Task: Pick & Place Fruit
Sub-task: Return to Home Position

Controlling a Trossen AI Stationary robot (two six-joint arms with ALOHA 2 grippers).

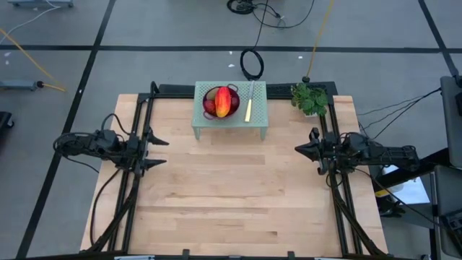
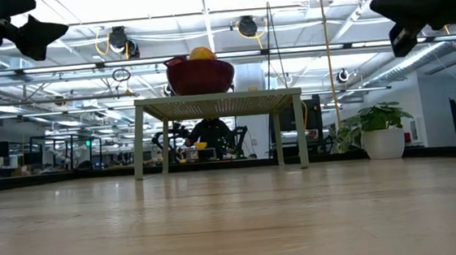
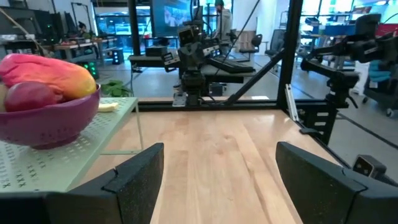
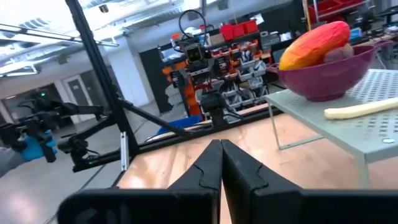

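A purple colander bowl (image 1: pixel 221 102) stands on a small pale green perforated table (image 1: pixel 260 123) at the far middle of the wooden table. In the bowl lie the fruit: a large red-orange-yellow oblong (image 1: pixel 224 101) and a dark red ball (image 3: pixel 28 96). My left gripper (image 1: pixel 162 152) hovers open at the table's left edge, fingers level, nothing between them. My right gripper (image 1: pixel 299 149) hovers shut at the right edge, also level.
A yellow-handled knife (image 1: pixel 249 107) lies on the green table beside the bowl. A potted green plant (image 1: pixel 310 97) stands at the far right corner. The wooden tabletop between the arms is bare (image 1: pixel 231 188).
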